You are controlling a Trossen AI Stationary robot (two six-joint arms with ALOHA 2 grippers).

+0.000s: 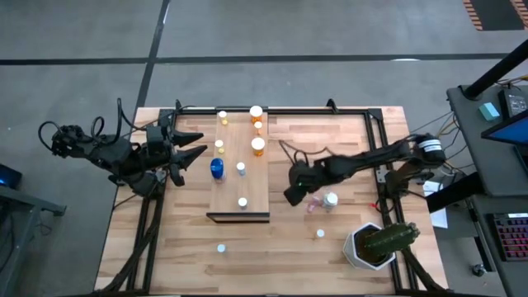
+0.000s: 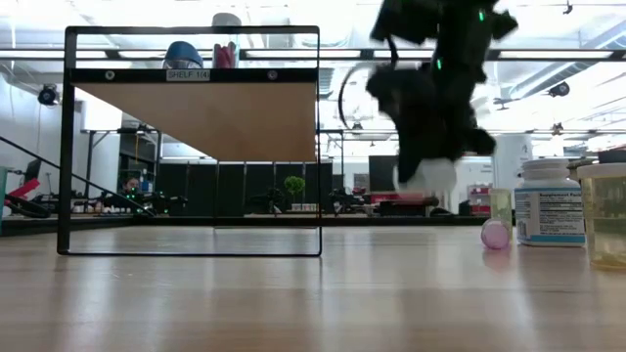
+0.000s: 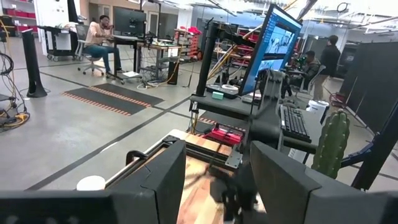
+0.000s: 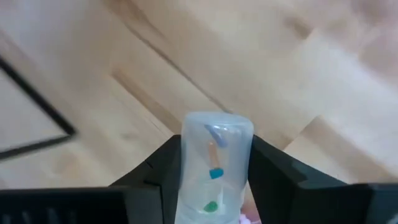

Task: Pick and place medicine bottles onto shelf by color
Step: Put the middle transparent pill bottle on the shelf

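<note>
Holding one clear bottle point(image 4: 215, 168), right gripper point(image 4: 214, 177).

Bare planked tabletop point(image 1: 289, 223) lies open between my right gripper point(image 1: 294, 194) and the pale wooden shelf board point(image 1: 229, 186); a white-capped bottle point(image 1: 331, 200) stands just beside me.

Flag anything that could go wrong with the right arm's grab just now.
The right gripper straddles a clear bottle, a grip I can't confirm; lifted early, it may drop. A pink bottle and a white-capped bottle sit beside it and could get knocked. The left gripper waits near the shelf.
</note>
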